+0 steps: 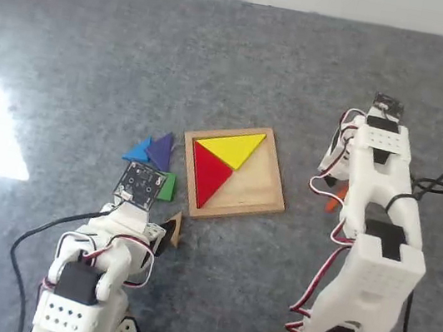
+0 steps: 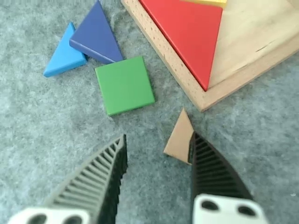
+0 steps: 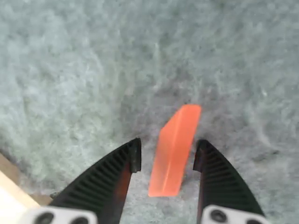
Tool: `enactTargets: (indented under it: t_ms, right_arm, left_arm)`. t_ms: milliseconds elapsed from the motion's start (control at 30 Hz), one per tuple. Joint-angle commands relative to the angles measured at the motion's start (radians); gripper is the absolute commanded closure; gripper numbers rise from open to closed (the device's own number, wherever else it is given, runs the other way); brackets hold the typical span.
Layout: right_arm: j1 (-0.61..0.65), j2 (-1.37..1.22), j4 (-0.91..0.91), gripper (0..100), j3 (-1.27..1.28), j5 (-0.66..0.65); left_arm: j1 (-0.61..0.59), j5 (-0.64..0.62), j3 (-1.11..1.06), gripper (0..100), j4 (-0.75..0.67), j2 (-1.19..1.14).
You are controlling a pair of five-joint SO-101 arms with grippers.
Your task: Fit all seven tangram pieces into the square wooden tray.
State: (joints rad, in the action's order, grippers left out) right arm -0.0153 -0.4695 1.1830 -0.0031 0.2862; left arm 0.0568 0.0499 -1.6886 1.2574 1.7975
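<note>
The grey desk carries everything. The right arm stretches up one side and the left arm sits low on the other, with the tray on the desk between them.

From the high view the whole tray is plain. A red triangle and a yellow triangle lie flat inside it, touching along one edge, and the rest is bare wood. The left wrist view catches just one corner of the tray, most of the red triangle and a sliver of the yellow one.

Outside the tray, on the left arm's side, lie a green square, a navy triangle and a blue triangle. The navy one overlaps the blue one's edge. In the high view the arm's camera covers half of the square, while the left wrist view gives it whole.

The orange piece is a mere sliver beside the right arm from above. The right wrist view shows its full slanted shape, standing on its edge on the desk. The right pincer straddles it, fingers apart, a gap clear on one side, not clamped.

The left pincer is partly open and grips nothing. A small tan triangle lies against the inside of one finger, near the tray's corner.
</note>
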Motion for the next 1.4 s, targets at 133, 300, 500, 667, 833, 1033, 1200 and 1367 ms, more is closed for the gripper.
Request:
enactTargets:
  t_ms: [133, 300, 500, 667, 833, 1033, 1200, 1367]
  right_arm:
    - [-0.062, 0.065, 0.079, 78.6, -0.017, -0.008]
    - [-0.171, 0.166, 0.114, 78.6, -0.017, -0.009]
    - [-0.179, 0.209, 0.116, 78.6, 0.005, -0.071]
    - [-0.084, 0.208, 0.104, 78.6, 0.04, -0.069]
    - [0.033, 0.208, 0.093, 78.3, 0.051, -0.054]
    - [0.007, 0.153, 0.074, 78.3, 0.046, -0.023]
    - [-0.036, 0.12, 0.082, 78.3, 0.041, -0.061]
    - [-0.053, 0.117, 0.076, 78.3, 0.037, -0.071]
  left_arm:
    - [0.005, 0.014, 0.005, 79, 0.005, 0.021]
    - [0.005, 0.014, 0.005, 79, 0.005, 0.021]
    - [0.005, 0.014, 0.005, 79, 0.005, 0.021]
    - [0.006, 0.014, 0.005, 79, 0.005, 0.021]
    - [0.005, 0.014, 0.005, 79, 0.005, 0.021]
    - [0.005, 0.014, 0.005, 79, 0.005, 0.021]
    - [0.005, 0.014, 0.005, 79, 0.005, 0.021]
    - [0.005, 0.014, 0.005, 79, 0.005, 0.021]
